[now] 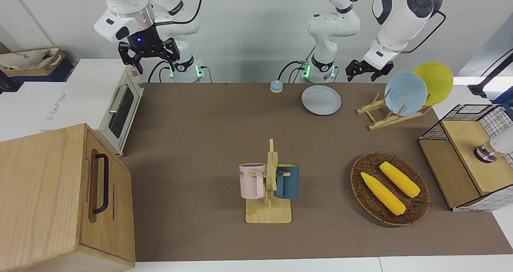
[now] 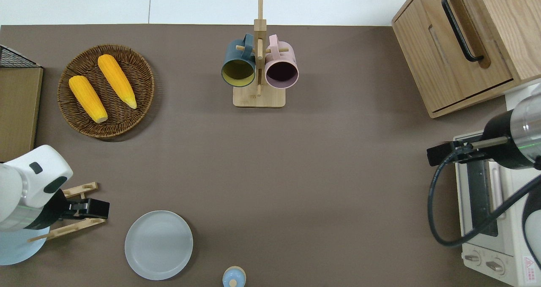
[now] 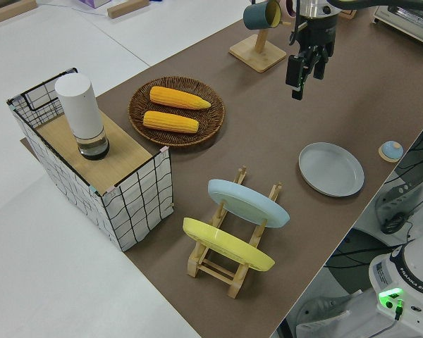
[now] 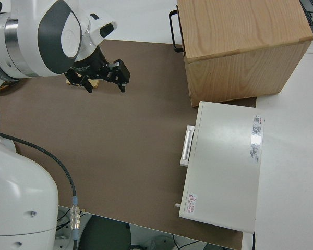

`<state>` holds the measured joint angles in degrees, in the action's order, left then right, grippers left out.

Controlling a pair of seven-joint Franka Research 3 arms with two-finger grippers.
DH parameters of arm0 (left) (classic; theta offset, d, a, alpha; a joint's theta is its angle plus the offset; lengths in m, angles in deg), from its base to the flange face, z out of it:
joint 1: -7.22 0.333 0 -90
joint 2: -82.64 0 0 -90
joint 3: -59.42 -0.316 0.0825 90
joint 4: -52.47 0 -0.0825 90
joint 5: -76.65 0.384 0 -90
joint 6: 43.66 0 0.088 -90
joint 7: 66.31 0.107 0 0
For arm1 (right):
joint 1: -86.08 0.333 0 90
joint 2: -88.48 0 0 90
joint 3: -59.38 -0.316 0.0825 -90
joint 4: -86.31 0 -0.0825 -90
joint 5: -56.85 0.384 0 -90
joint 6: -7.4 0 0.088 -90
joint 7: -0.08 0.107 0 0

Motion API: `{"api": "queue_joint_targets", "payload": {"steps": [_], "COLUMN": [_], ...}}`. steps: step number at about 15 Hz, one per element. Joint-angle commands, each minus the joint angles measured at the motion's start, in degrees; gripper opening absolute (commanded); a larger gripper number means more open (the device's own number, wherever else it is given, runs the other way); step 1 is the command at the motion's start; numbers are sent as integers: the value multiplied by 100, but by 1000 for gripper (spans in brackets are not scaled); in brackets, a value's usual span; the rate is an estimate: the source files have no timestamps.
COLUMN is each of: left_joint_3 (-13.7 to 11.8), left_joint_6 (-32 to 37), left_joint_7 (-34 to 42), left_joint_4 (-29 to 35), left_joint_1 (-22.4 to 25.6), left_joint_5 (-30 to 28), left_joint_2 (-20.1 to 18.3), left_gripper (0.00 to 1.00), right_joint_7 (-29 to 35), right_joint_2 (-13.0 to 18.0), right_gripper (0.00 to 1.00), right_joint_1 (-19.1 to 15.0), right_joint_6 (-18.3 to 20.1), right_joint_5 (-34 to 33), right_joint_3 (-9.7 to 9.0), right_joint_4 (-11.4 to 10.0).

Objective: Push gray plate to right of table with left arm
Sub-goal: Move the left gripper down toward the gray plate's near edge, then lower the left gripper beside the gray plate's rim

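- The push is not yet looking begun: the gray plate (image 2: 159,244) is lying flat on the desk (image 2: 321,173), close to the edge nearest the robots and toward the left arm's end, with nothing touching it.
- All the travel toward the right arm's end is, by my judgement, still remaining.
- The left claw (image 2: 91,208) is hanging in the air over the wooden plate rack (image 2: 67,223), beside the gray plate on the side toward the left arm's end, clearly apart from its rim.
- Its fingers are spread apart; it is carrying nothing.
- That side is suiting the job: the claw is needing to come down to rim level and then sweep across.
- A small blue bell (image 2: 233,277) is sitting near the plate on the side toward the right arm's end, so it is risking being nudged.
- The right claw (image 1: 148,51) is parked, fingers spread apart and empty.
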<state>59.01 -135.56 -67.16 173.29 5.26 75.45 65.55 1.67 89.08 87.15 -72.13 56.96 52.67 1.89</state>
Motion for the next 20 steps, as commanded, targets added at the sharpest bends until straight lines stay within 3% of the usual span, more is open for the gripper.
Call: {"api": "queue_joint_targets", "payload": {"steps": [1,7,10,16,20], "left_joint_3": [-12,-12,-12,155,155], "left_joint_6": [-696,-1522,-2065,-3376,-4080], "left_joint_7": [-100,-82,-73,23,419], "left_joint_4": [1381,2805,3262,3923,4099], "left_joint_1": [-68,-59,-68,-59,-24], "left_joint_5": [14,14,49,287,515], "left_joint_2": [-1040,-2086,-2184,-1992,-1587], "left_gripper": [995,995,995,993,991], "right_joint_7": [8,8,-1,-1,8], "right_joint_2": [36,36,36,36,36], "right_gripper": [983,983,983,983,983], "right_joint_1": [-116,-116,-116,-116,-116], "right_joint_6": [69,69,69,69,69], "right_joint_5": [59,59,59,59,59], "right_joint_3": [-85,-85,-85,-85,-85], "right_joint_4": [22,22,22,22,22]}}
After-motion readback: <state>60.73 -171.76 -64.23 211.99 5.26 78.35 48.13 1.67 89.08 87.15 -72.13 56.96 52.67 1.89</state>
